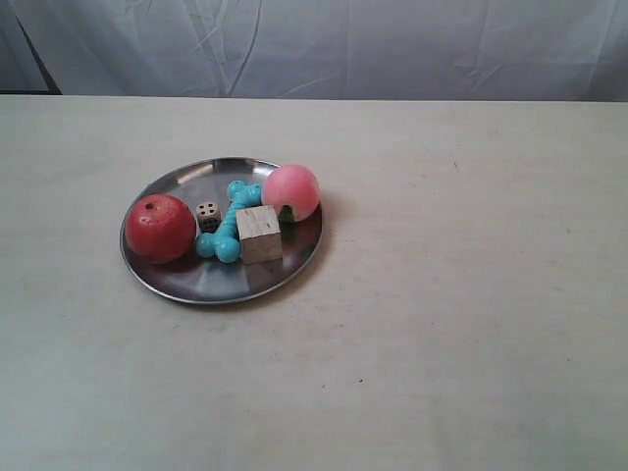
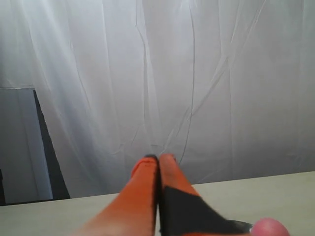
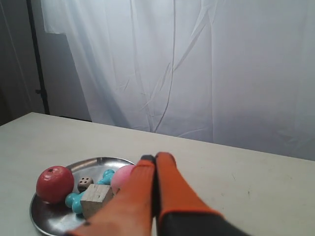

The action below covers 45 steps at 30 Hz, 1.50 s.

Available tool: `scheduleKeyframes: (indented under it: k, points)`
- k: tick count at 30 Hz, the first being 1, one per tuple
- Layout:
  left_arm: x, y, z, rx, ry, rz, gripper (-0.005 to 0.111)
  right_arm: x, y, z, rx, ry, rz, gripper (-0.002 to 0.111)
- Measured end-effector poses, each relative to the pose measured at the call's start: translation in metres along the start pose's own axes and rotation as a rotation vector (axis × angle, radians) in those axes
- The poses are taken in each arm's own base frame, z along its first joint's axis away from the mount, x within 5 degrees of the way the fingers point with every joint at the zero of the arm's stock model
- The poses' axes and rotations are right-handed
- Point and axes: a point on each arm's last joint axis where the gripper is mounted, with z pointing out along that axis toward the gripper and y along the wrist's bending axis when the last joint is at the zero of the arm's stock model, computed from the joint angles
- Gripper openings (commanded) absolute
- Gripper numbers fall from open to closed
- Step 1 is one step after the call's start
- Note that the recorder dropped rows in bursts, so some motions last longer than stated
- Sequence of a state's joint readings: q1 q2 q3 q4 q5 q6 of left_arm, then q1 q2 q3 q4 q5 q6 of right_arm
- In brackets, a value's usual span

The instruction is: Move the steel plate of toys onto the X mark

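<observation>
The steel plate (image 1: 210,282) lies left of the table's middle. It holds a red ball (image 1: 159,228), a tan die (image 1: 208,215), a turquoise bone (image 1: 228,232), a wooden cube (image 1: 259,234) and a pink peach (image 1: 291,191). Neither arm shows in the exterior view. My right gripper (image 3: 157,157) is shut and empty, held high, with its orange fingers partly covering the peach (image 3: 121,178). My left gripper (image 2: 158,157) is also shut and empty. Just past it, the peach (image 2: 268,227) and a sliver of plate rim (image 2: 240,225) show. I cannot make out the X mark.
A pale table (image 1: 461,294) stretches to the right of the plate and in front of it. A white cloth backdrop (image 1: 324,44) hangs behind the far edge. A dark stand (image 3: 37,54) rises at the side in the right wrist view.
</observation>
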State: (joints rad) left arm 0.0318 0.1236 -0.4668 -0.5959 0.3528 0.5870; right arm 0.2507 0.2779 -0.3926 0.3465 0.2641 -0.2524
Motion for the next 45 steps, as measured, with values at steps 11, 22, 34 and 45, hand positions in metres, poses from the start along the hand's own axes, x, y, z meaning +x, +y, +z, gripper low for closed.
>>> scheduleKeyframes:
  k: [11,22,34,45]
  points:
    - [-0.002,0.002,0.000,-0.019,-0.024,0.007,0.000,0.004,-0.002,0.001,0.015,-0.001,0.002,0.000]
    - [-0.002,0.002,0.000,-0.020,-0.026,0.008,0.000,0.081,-0.027,-0.011,0.335,-0.044,0.017,0.000]
    - [0.007,-0.005,-0.001,0.051,0.082,0.008,0.000,0.120,-0.026,-0.011,0.324,0.174,0.066,0.000]
    - [0.014,-0.002,0.001,0.026,0.117,0.080,0.000,0.121,-0.025,-0.011,0.322,0.181,0.067,0.000]
